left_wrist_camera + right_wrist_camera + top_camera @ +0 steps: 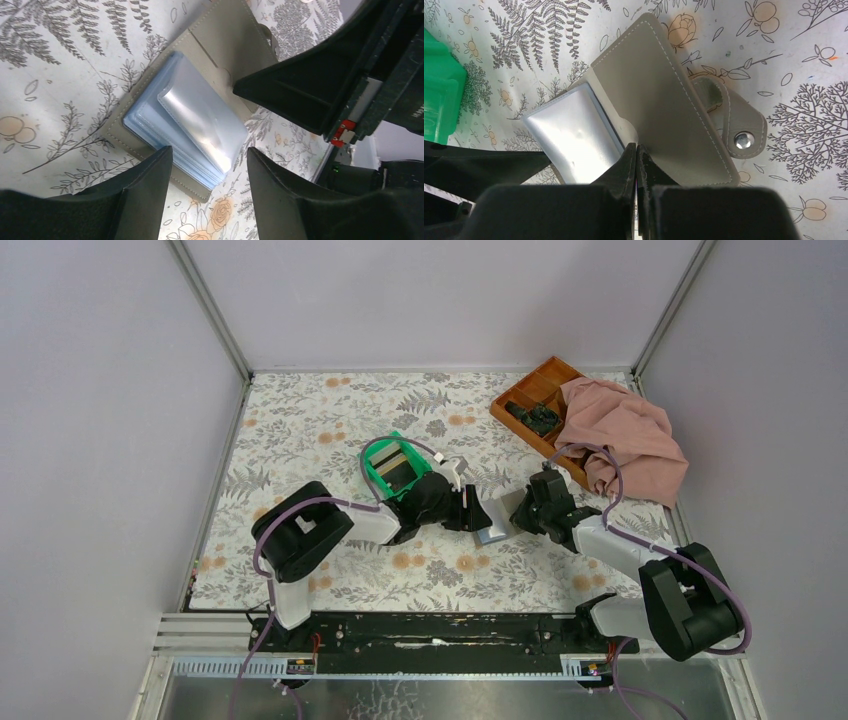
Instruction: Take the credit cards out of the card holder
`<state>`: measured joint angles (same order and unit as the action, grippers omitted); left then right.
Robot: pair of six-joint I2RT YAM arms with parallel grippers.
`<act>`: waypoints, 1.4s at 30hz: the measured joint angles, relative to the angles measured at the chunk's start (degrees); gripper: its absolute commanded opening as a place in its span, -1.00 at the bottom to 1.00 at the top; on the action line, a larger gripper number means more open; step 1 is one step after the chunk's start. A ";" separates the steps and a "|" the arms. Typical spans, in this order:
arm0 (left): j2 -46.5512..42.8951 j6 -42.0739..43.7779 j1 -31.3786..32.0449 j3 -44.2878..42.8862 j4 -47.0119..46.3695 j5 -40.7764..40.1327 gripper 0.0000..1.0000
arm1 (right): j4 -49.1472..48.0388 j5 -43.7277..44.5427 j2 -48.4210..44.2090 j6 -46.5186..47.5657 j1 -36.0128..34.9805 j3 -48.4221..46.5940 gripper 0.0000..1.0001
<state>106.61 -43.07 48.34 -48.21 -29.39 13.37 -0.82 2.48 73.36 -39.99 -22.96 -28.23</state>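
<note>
We see the left gripper (209, 154) released, its fingers straddling the card holder (230, 40). The holder lies open on the floral table (330, 420): grey-beige stitched cover, bluish clear sleeves (200, 117), snap tab (744, 136). Right gripper (636, 147) is clenched, tips on the cover. Green bin (372, 475) sits just beyond.

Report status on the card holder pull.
Left fingers open over card holder sleeves. Right fingers shut on its cover. Green bin apart, nothing blocking.
</note>
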 measured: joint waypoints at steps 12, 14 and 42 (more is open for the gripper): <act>-0.02 -2.14 0.02 1.44 -7.15 2.82 0.30 | 0.00 -0.09 0.00 0.02 -0.02 0.02 -1.00; 0.00 -2.34 0.02 1.44 -7.13 2.93 0.30 | 0.00 -0.09 0.00 0.04 -0.02 0.02 -1.00; 5.40 -4.85 -0.44 -2.36 -7.13 4.31 0.25 | 5.07 4.50 -5.29 2.43 0.98 -3.39 -0.05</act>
<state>112.01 -47.92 47.90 -50.57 -36.51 17.67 4.25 6.98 68.07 -37.56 -21.98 -31.62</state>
